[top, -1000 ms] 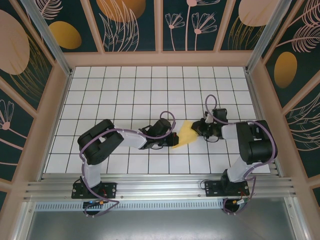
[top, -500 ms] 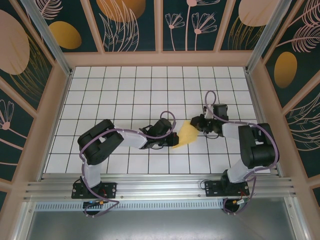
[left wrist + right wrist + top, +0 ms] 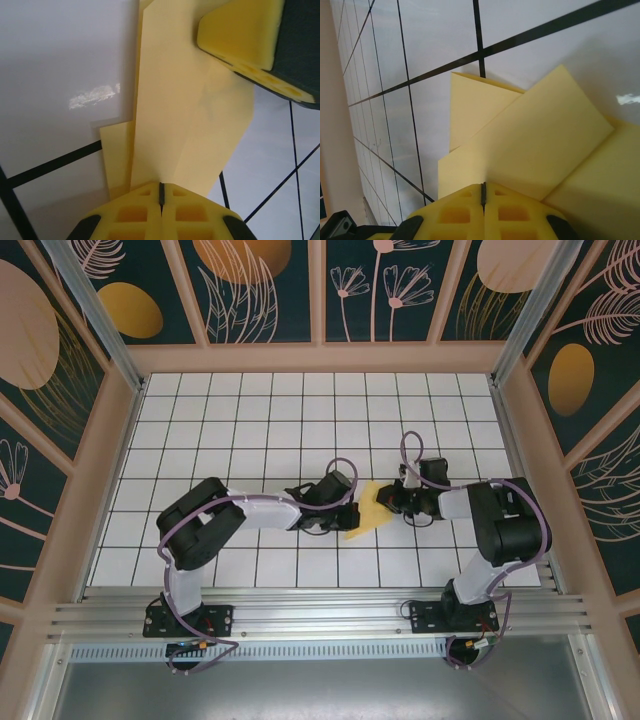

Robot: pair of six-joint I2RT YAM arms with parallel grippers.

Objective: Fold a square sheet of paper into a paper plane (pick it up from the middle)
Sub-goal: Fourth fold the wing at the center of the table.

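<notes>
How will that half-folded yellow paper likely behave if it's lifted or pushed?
The yellow paper looks thin, so probably light and floppy away from its creases; the overlapping flaps should stiffen it slightly. Pinched in both the left gripper and right gripper, it could tear if they pull apart. On the glossy table it would likely slide.

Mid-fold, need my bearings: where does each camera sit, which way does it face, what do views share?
Top external: above, behind the bases, facing down on the table; both arms, left gripper and right gripper meet at the yellow paper.
Left wrist: rides that arm, looks along its shut fingers at the paper; right gripper's pad upper right.
Right wrist: rides that arm, looks past its shut fingers at paper and grid.
Shared: the paper, all three views.
</notes>
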